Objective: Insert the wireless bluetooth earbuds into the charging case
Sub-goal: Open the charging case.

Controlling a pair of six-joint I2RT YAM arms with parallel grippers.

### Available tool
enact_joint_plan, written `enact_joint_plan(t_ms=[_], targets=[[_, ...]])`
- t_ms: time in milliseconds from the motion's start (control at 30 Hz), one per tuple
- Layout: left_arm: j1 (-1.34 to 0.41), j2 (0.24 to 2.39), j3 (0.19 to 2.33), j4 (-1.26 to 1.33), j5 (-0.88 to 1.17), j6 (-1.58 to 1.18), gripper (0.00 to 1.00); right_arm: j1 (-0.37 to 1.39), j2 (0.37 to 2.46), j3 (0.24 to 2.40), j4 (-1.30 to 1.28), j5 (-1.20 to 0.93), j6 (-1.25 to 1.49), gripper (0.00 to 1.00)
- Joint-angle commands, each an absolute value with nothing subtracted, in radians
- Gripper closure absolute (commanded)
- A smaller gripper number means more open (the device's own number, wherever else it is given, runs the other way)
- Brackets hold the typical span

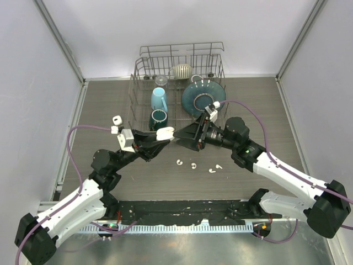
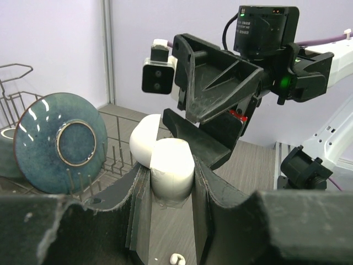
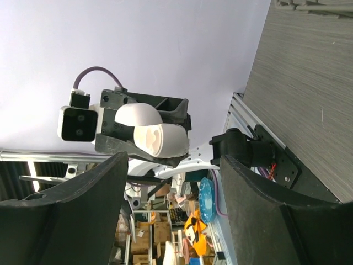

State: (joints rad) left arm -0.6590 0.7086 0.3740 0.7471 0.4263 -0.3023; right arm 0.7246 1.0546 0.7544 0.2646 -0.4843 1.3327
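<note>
My left gripper (image 1: 160, 138) is shut on the white charging case (image 1: 165, 133) and holds it above the table with its lid open. In the left wrist view the case (image 2: 172, 165) sits clamped between my fingers. My right gripper (image 1: 181, 137) is open and empty, its tips close to the case, facing it. The right wrist view shows the case (image 3: 164, 140) with its open cavities turned toward that camera. Several tiny white earbuds lie on the table below: one (image 1: 179, 163), another (image 1: 193, 165), a third (image 1: 212, 170), a fourth. One earbud (image 2: 176, 258) shows under the left gripper.
A wire dish rack (image 1: 138, 72) stands at the back with a light blue mug (image 1: 159, 99), a dark teal mug (image 1: 158, 118), a teal plate (image 1: 199, 96), a glass (image 1: 161, 81) and a striped ball (image 1: 181, 70). Grey walls close in both sides.
</note>
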Motion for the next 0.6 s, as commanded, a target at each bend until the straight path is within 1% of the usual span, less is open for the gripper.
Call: enact_joint_plan(t_ms=[0, 267, 433, 567], targets=[[-0.661, 0.704, 0.413, 0.798, 0.414, -0.285, 1.0, 0.729, 1.072, 0.758, 0.371, -0.517, 1.373, 0.27], [-0.661, 0.723, 0.414, 0.814, 0.429, -0.291, 1.0, 0.729, 1.104, 0.756, 0.429, -0.532, 1.417, 0.27], [-0.661, 0.727, 0.414, 0.821, 0.433, -0.296, 1.0, 0.729, 1.13, 0.746, 0.463, -0.545, 1.45, 0.36], [-0.661, 0.727, 0.416, 0.821, 0.431, -0.295, 1.0, 0.735, 1.141, 0.744, 0.474, -0.551, 1.462, 0.4]])
